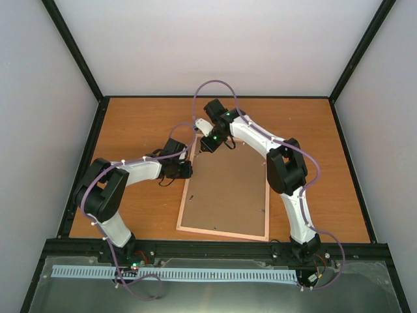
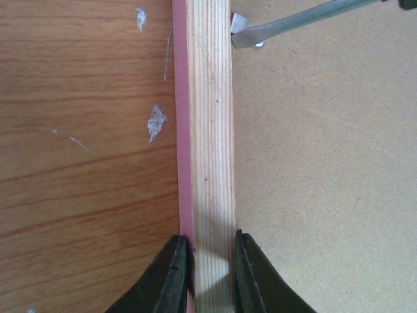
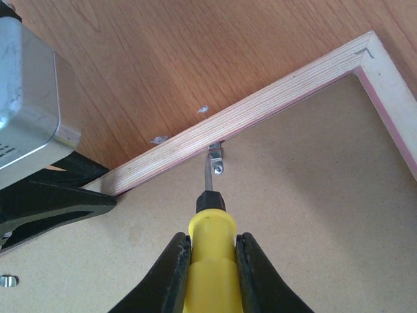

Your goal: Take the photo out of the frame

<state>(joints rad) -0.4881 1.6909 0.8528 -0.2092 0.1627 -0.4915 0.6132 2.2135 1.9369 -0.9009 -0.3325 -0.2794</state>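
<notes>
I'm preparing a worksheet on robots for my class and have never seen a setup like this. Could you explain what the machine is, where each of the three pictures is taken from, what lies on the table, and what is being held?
These are two white robot arms bolted at the near edge of a wooden table. The wide picture looks down from above and behind them; the other two come from cameras on each wrist.

A picture frame lies face down, its brown backing board showing.

The left gripper clamps the frame's wooden edge. The right gripper holds a yellow-handled screwdriver, its tip at a small metal clip that pins the board in. The photo itself is hidden underneath.
</notes>
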